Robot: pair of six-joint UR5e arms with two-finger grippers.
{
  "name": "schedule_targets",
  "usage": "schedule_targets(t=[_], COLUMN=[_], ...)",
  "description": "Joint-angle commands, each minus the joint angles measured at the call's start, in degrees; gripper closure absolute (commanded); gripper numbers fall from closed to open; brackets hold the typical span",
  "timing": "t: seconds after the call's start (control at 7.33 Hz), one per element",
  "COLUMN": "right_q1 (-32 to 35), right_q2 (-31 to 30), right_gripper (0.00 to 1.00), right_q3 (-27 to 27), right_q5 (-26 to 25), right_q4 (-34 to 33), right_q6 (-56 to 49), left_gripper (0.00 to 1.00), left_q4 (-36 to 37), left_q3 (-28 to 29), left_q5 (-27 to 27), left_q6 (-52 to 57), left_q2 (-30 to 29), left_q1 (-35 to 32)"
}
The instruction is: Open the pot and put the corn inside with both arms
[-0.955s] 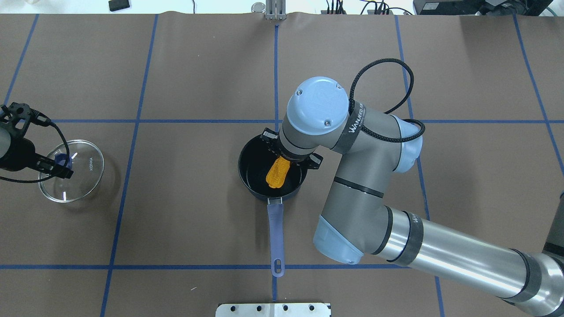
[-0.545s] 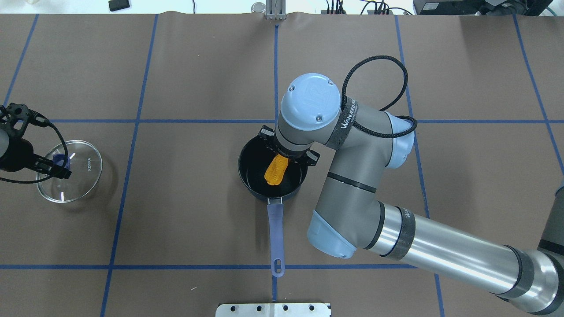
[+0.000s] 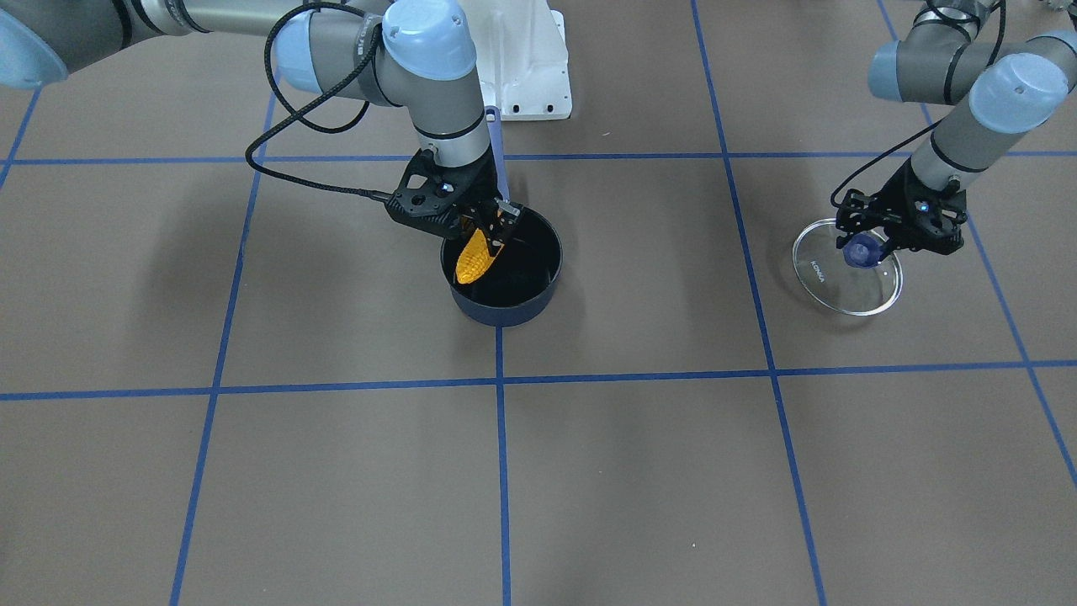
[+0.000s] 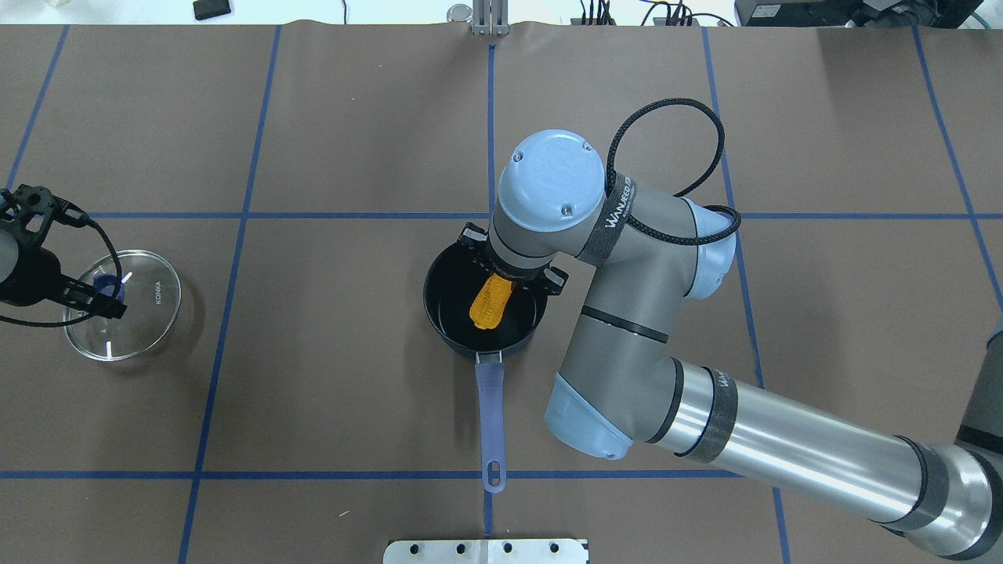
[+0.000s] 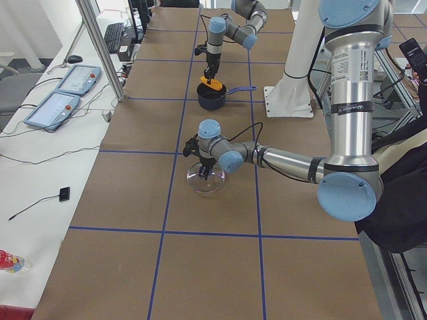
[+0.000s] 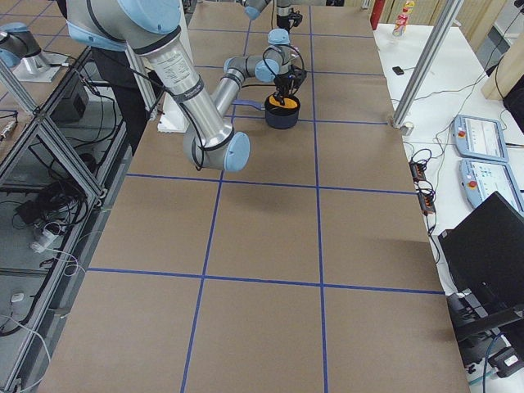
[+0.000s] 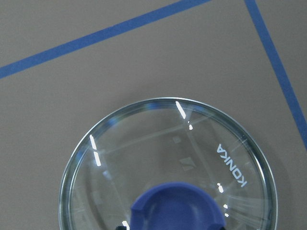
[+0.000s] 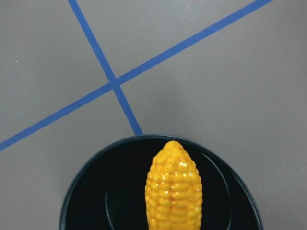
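Note:
The pot (image 4: 450, 313) stands open at the table's middle, its periwinkle handle (image 4: 490, 415) pointing toward the robot. My right gripper (image 3: 486, 225) is shut on the thick end of the corn (image 4: 490, 302) and holds it tilted, tip down, inside the pot's rim (image 3: 538, 290). The right wrist view shows the corn (image 8: 172, 191) over the pot's black interior (image 8: 96, 206). My left gripper (image 3: 875, 246) is shut on the blue knob (image 7: 177, 208) of the glass lid (image 4: 149, 313), far to the left, low over or on the table.
Blue tape lines cross the brown table cover. The robot's white base plate (image 3: 526, 80) lies just past the end of the pot's handle. My right arm's elbow (image 4: 627, 368) hangs over the table right of the pot handle. A person sits at the edge of the exterior left view (image 5: 400, 173).
My right arm has shifted slightly left and the corn now sits a little deeper over the pot's middle. My left gripper has kept the lid nearly in place.

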Motion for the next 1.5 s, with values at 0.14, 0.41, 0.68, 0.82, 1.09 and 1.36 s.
schedule_targets(t=[0.14,0.41,0.68,0.82,1.09,1.36], right_q1=[-1.6,-1.8,-1.7,-1.7,-1.7,-1.7], right_q2=[-0.2,-0.6,-2.1,-2.6,-2.6,-2.6], right_gripper=[0.01,0.00,0.00,0.00,0.00,0.00], right_q3=[-0.1,0.4,0.5,0.5,0.5,0.7], right_q5=[-2.4,-2.6,-2.4,-2.4,-2.6,-3.0], right_q4=[0.0,0.1,5.1,5.9,5.9,6.1], right_q6=[-1.0,-3.9,-4.3,-4.3,-4.1,-3.9], left_gripper=[0.37,0.37,0.37,0.36,0.35,0.12], left_q4=[0.1,0.1,0.1,0.0,0.0,0.0], left_q3=[0.0,0.1,0.5,1.1,1.2,1.2], left_q5=[0.0,0.0,1.0,1.8,1.8,1.8], left_q6=[-0.1,0.0,0.0,0.0,0.0,0.0], left_q2=[0.0,0.1,0.0,-0.3,-0.3,-0.3], left_q1=[0.0,0.0,0.1,0.3,0.3,0.2])
